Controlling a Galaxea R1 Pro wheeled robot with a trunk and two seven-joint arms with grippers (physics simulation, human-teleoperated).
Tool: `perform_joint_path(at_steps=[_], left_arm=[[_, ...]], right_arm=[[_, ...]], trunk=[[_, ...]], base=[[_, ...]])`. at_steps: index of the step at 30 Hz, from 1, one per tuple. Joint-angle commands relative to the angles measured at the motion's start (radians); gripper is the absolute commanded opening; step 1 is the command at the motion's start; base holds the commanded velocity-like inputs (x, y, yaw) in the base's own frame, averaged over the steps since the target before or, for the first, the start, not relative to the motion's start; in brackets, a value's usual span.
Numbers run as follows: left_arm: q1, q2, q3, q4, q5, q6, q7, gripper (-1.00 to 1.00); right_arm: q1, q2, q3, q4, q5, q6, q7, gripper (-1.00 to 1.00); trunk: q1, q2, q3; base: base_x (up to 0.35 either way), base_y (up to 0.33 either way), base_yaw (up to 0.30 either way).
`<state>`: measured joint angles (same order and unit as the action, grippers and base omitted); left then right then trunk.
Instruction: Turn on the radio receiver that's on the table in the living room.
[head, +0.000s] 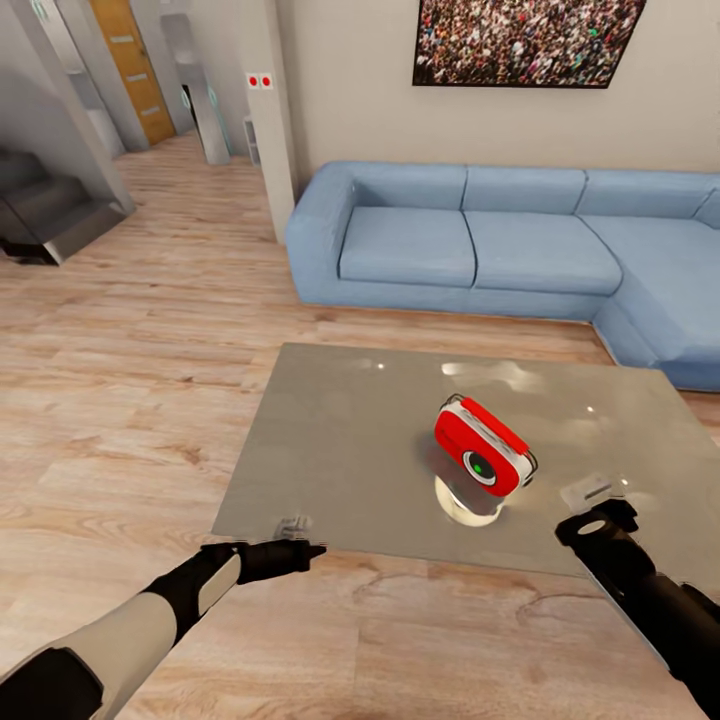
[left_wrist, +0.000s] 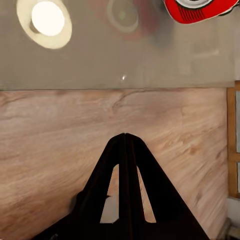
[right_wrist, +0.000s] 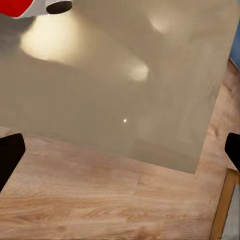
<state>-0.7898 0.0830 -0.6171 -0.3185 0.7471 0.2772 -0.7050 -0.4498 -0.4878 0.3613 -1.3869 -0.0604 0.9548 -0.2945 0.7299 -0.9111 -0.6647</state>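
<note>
The red radio receiver (head: 482, 447) with white trim and a dark round dial stands on the glossy grey-taupe table (head: 330, 440), right of the middle, its dial facing me. Part of the radio (left_wrist: 200, 10) shows in the left wrist view, and a corner of the radio (right_wrist: 22, 6) in the right wrist view. My left gripper (head: 312, 548) is shut, its fingers (left_wrist: 125, 150) pressed together over the wood floor just short of the table's near edge. My right gripper (head: 597, 505) hangs open over the near right edge, its fingertips (right_wrist: 10, 155) wide apart, to the right of and nearer than the radio.
A blue sectional sofa (head: 500, 240) runs along the beige wall behind the table and wraps round on the right. A crowd photo (head: 525, 40) hangs above it. A white pillar (head: 270, 110) and dark stairs (head: 50, 210) stand at the left. Light wood floor (head: 120, 400) surrounds the table.
</note>
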Motion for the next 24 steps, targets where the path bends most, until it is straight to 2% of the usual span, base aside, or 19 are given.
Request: perform_joint_path(at_steps=[1, 3, 5, 6, 7, 9, 12, 16, 24], left_arm=[[0.001, -0.002, 0.0, 0.011, -0.004, 0.0, 0.0, -1.0], [0.004, -0.004, -0.001, 0.023, -0.018, 0.0, 0.0, -1.0], [0.014, -0.014, -0.001, 0.033, -0.041, -0.001, 0.002, -1.0], [0.017, -0.017, -0.001, 0.037, -0.049, -0.001, 0.003, -1.0], [0.024, -0.033, -0.001, 0.063, -0.085, -0.002, 0.006, -1.0], [0.027, -0.049, -0.001, 0.103, -0.117, -0.008, 0.007, -1.0], [0.028, -0.072, -0.001, 0.154, -0.134, -0.052, 0.009, -1.0], [0.029, -0.098, 0.0, 0.21, -0.141, -0.105, 0.011, -1.0], [0.029, -0.107, 0.0, 0.232, -0.142, -0.12, 0.015, -1.0]], right_arm=[[0.003, 0.001, 0.0, 0.036, -0.002, -0.03, -0.002, 1.0], [0.013, 0.004, -0.001, 0.118, -0.033, -0.098, -0.005, 1.0], [0.028, 0.01, 0.0, 0.222, -0.099, -0.168, -0.012, 1.0], [0.031, 0.012, 0.0, 0.249, -0.116, -0.186, -0.015, 1.0], [0.037, 0.016, 0.0, 0.34, -0.163, -0.257, -0.042, 1.0], [0.04, 0.017, 0.001, 0.385, -0.185, -0.313, -0.079, 1.0], [0.041, 0.016, 0.002, 0.402, -0.196, -0.344, -0.109, 1.0], [0.042, 0.015, 0.002, 0.404, -0.199, -0.355, -0.121, 1.0], [0.054, 0.017, 0.004, 0.42, -0.205, -0.366, -0.124, 1.0]], trunk=[[0.0, 0.0, 0.002], [0.0, 0.0, 0.005], [0.0, 0.0, 0.008], [0.0, 0.0, 0.009], [0.0, 0.0, 0.011], [0.0, 0.0, 0.014], [0.0, 0.0, 0.019], [0.0, 0.0, 0.025], [0.0, 0.0, 0.038]], base=[[0.0, 0.0, 0.005], [0.0, 0.0, 0.039], [0.0, 0.0, 0.066], [0.0, 0.0, 0.073], [0.0, 0.0, 0.079], [0.0, 0.0, 0.075], [0.0, 0.0, 0.069], [0.0, 0.0, 0.067], [0.0, 0.0, 0.066]])
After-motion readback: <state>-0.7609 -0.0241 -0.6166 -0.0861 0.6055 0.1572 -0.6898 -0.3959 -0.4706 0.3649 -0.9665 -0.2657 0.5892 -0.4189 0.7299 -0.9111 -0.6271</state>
